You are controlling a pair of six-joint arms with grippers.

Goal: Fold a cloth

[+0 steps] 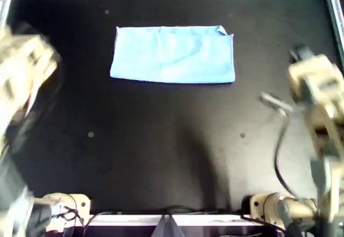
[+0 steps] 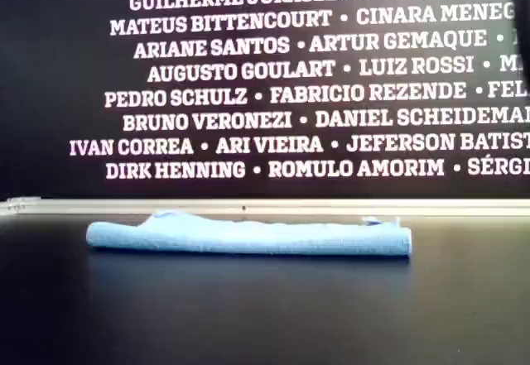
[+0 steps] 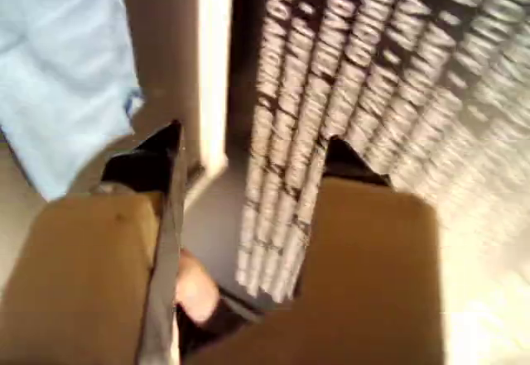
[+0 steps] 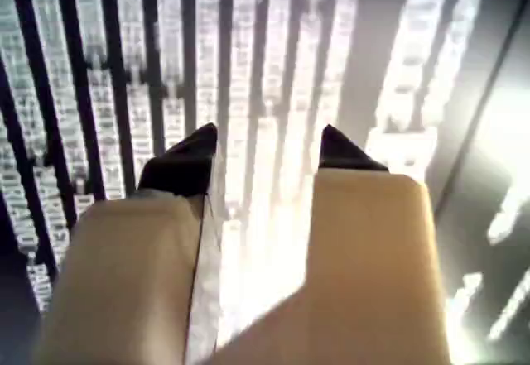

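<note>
Lying folded into a long rectangle, one soft, thin sky-blue cloth (image 1: 173, 54) sits on the matte black surface (image 1: 161, 140), toward its far edge in the overhead view, with faint creases and one slightly ruffled corner. In the exterior view it reads as a low, flat layered strip. Two tan arms hang raised at the overhead view's left and right edges, well apart from the cloth. The left claw (image 3: 248, 154) and the right claw (image 4: 263, 146) both stand spread, black-tipped, holding nothing.
</note>
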